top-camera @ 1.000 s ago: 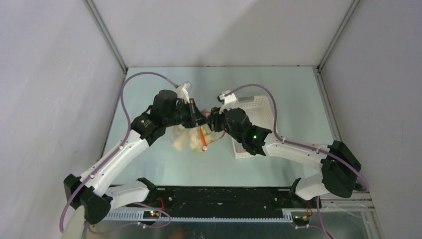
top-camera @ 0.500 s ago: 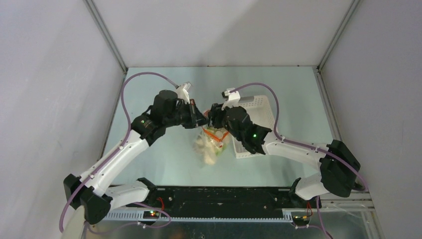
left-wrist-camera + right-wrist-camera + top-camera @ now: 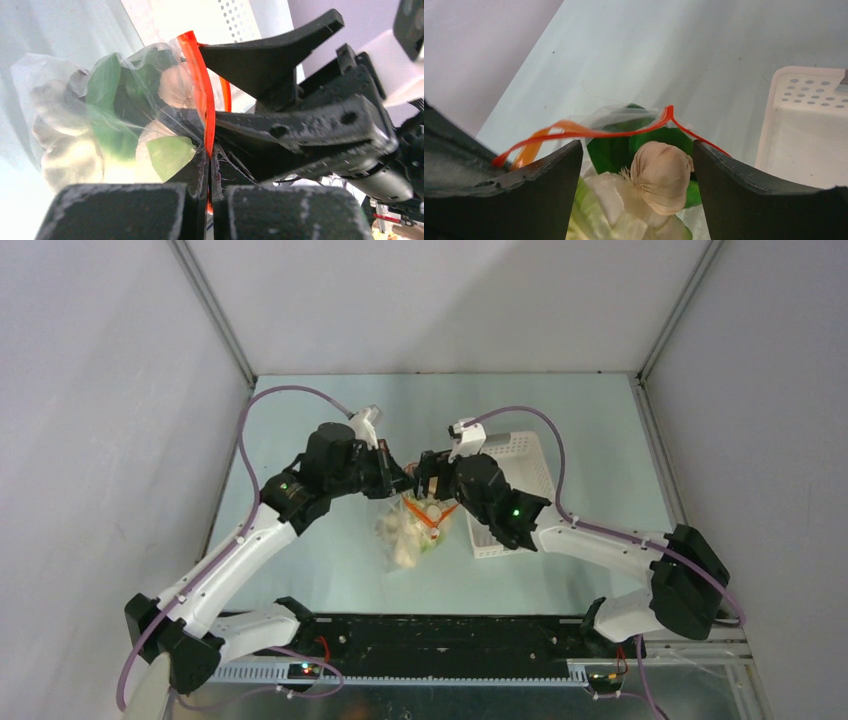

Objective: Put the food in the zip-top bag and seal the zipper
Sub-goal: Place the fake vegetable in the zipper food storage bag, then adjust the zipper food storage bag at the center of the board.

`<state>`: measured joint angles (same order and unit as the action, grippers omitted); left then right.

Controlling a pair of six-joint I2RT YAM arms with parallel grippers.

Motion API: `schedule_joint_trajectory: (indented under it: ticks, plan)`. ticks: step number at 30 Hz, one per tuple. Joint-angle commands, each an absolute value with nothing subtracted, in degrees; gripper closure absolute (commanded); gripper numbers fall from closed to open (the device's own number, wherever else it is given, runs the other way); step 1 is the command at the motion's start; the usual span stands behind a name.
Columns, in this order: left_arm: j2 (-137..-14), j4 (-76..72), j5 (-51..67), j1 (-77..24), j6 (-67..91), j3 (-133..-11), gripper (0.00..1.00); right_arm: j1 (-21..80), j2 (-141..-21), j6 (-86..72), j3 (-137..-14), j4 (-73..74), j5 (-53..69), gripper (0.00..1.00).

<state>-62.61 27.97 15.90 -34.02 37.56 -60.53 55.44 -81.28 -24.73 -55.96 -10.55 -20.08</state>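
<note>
The zip-top bag [image 3: 408,535] hangs between both grippers above the table, holding the food: green bok choy leaves [image 3: 611,150] and pale lumps, one garlic-like [image 3: 660,170]. No dark brown ball shows. My left gripper [image 3: 403,483] is shut on the red-orange zipper strip [image 3: 202,85], which runs down between its jaws [image 3: 207,160]. The bag mouth gapes, its strip [image 3: 624,131] bowed open. My right gripper [image 3: 638,165] is open over the mouth, its fingers either side of the garlic lump without touching it. The white slider shows at the strip's low point.
A white perforated basket [image 3: 520,455] lies on the table just right of the bag, under my right arm; it also shows in the right wrist view [image 3: 809,130]. The two grippers [image 3: 425,485] are nearly touching. The table is pale teal, with grey walls round it.
The bag swung from the left side to hang under the grippers, then settled slightly left. The right gripper shifted a little over the bag mouth. The left grip on the strip held.
</note>
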Motion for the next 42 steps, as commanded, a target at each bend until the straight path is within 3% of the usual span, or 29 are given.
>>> schedule_joint_trajectory:
  ticks: [1,4,14,21,35,39,42]
  plan:
    - [-60.85,24.62,14.24,-34.44,38.19,-61.5,1.0,56.75,-76.02,-23.29,-58.6,-7.93,-18.46,0.13]
    - [-60.82,25.07,13.43,-34.27,37.62,-61.73,1.0,56.88,-72.43,-21.09,-58.58,-5.87,-16.55,0.02]
    - [-60.32,26.12,15.58,-34.14,34.97,-62.62,1.0,52.4,-64.43,-12.65,-58.59,3.4,-8.52,0.01]
    - [-59.88,27.54,16.53,-34.19,33.28,-62.82,1.0,43.24,-60.36,-13.77,-57.3,17.68,2.45,0.13]
    - [-60.05,26.99,19.58,-34.19,32.48,-62.3,1.0,42.0,-68.04,-16.29,-52.89,15.99,3.25,0.27]
    - [-59.79,26.8,20.14,-34.18,32.22,-62.01,1.0,41.58,-71.01,-16.11,-52.65,13.52,4.76,0.33]
    - [-59.93,26.77,20.54,-34.15,32.01,-61.86,1.0,41.47,-72.15,-17.23,-52.65,11.24,5.88,0.44]
